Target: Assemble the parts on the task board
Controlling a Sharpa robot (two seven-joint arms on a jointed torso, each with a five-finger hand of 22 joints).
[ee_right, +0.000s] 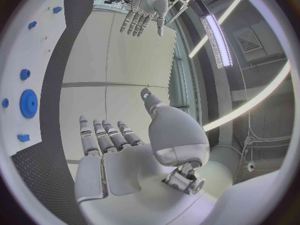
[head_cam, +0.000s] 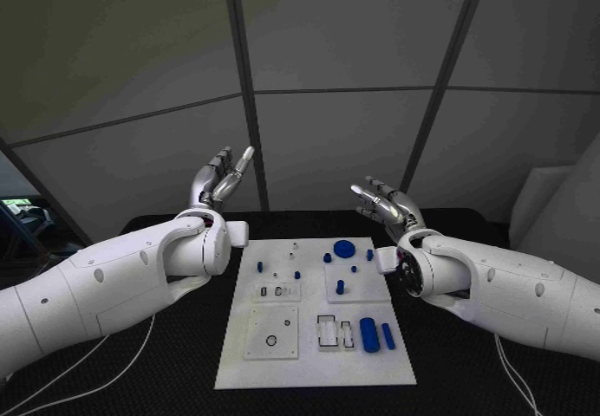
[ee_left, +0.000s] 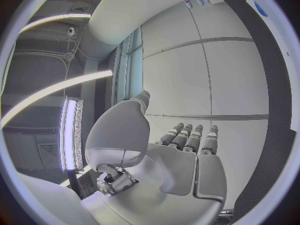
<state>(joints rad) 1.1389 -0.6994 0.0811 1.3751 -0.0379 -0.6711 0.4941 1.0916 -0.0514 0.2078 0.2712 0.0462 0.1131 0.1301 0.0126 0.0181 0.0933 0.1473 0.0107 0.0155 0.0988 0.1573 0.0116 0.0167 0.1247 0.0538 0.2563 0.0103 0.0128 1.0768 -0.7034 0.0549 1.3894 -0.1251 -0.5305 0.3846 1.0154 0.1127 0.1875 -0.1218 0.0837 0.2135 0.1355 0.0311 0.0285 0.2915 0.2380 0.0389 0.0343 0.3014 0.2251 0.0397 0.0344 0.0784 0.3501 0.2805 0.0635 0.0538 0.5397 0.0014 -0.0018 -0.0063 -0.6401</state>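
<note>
1. The left hand [head_cam: 220, 185] is hovering at the frame's upper left, fingers apart, holding nothing.
2. The right hand [head_cam: 385, 207] is doing likewise, right of centre.
3. The task board [head_cam: 313, 347] is lying lower centre on the table [head_cam: 187, 364], blue parts [head_cam: 369, 334] resting on it.

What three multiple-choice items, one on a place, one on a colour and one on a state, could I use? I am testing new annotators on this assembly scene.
1. Where does the task board lie?
A. on the black table between the two arms
B. held up by the left robot hand
C. leaning on the wall

2. What colour is the round gear on the board?
A. red
B. blue
C. yellow

3. How are the two robot hands?
A. both grip parts
B. one presses on the board
C. both raised, holding nothing

Key: 1 A, the task board lies flat on the table. 2 B, the gear is blue. 3 C, the left robot hand and right robot hand are lifted above the board, fingers apart.
</note>
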